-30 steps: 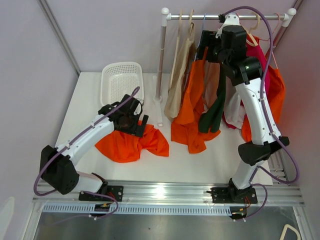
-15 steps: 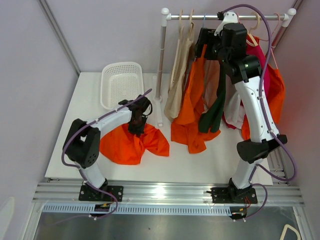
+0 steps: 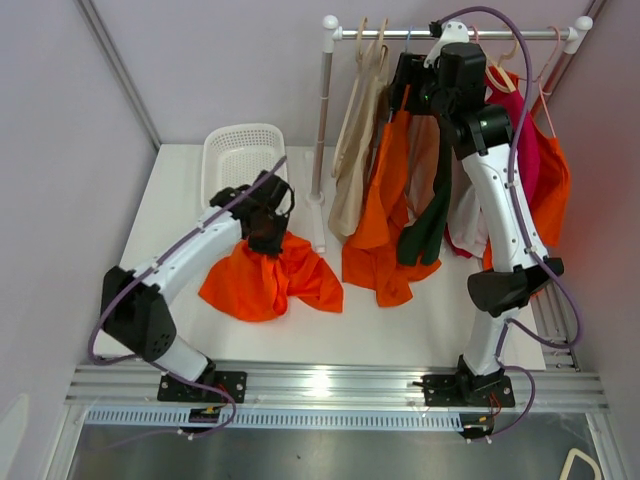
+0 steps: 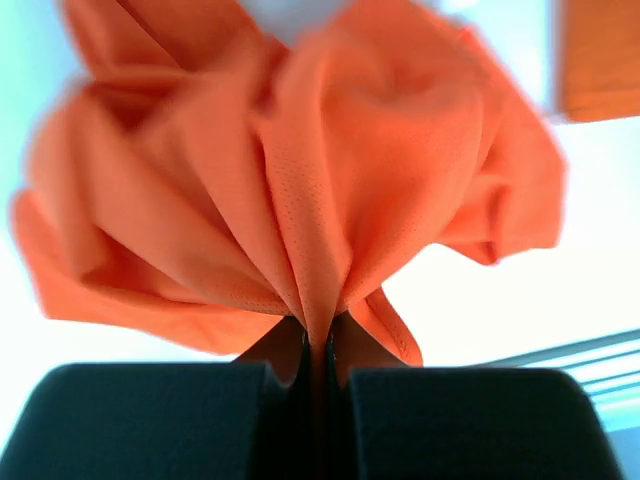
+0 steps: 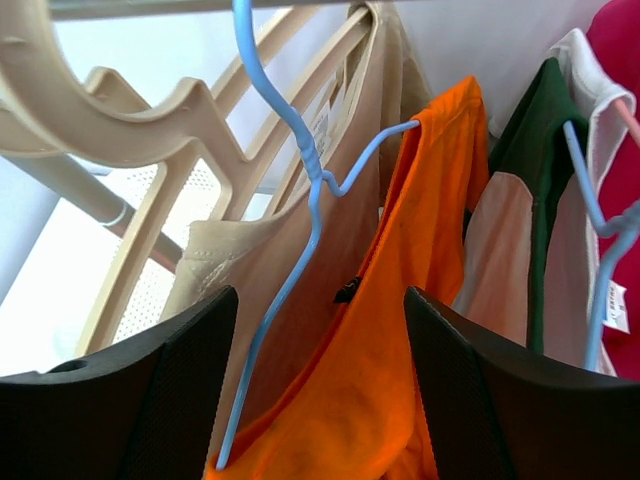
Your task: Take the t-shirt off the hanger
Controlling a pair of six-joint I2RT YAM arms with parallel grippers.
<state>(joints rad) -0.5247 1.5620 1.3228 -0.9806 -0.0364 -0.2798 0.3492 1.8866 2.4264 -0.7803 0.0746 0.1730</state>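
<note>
On the bench [image 3: 420,315], just in front of the white basket [image 3: 243,131], the left gripper [image 3: 268,240] is now pinching a fold of the loose orange t-shirt [image 3: 262,287]. A second ago its jaws were hanging wide above that heap; now they are pressing together on cloth that is gathering into pleats at them in the left wrist view. This garment is already lying free of any hanger, so the grip is probably for carrying it aside.

Up at the rail [image 3: 400,33], the right gripper [image 5: 318,300] has been edging closer to the blue hanger [image 5: 312,190], its jaws spread either side of the wire and gripping nothing. The hung orange t-shirt [image 3: 385,200] is riding on that hanger with its long axis vertical, collar pointing up and hem trailing onto the bench. The loose one is sprawling roughly left to right, bunched.
</note>
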